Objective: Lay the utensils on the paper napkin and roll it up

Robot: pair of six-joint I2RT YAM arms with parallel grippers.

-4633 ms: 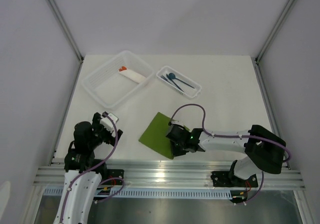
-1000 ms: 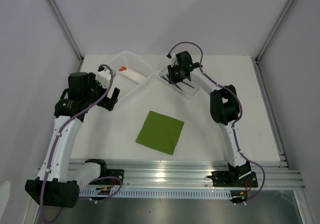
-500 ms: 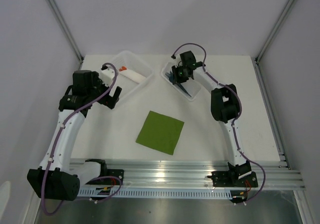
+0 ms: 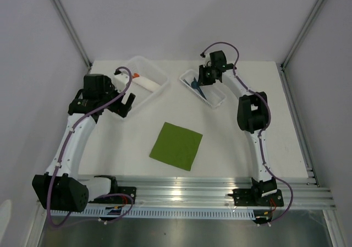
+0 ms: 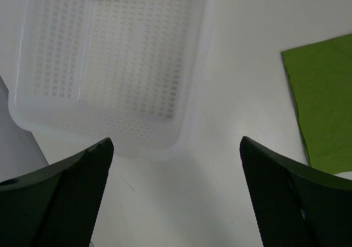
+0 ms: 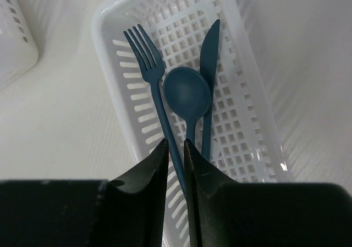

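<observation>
The right jaws pinch the fork point(image 6: 148, 73) by its handle in the far tray point(image 6: 234, 112). I'd lift it straight up so the spoon point(image 6: 187, 95) and knife point(image 6: 209, 49) stay put. The left jaws hang spread wide.

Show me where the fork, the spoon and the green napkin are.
fork point(image 6: 145, 64), right wrist view, base of its tines.
spoon point(image 6: 187, 95), right wrist view, middle of its bowl.
green napkin point(image 4: 176, 146), top external view, centre of the sheet.
</observation>
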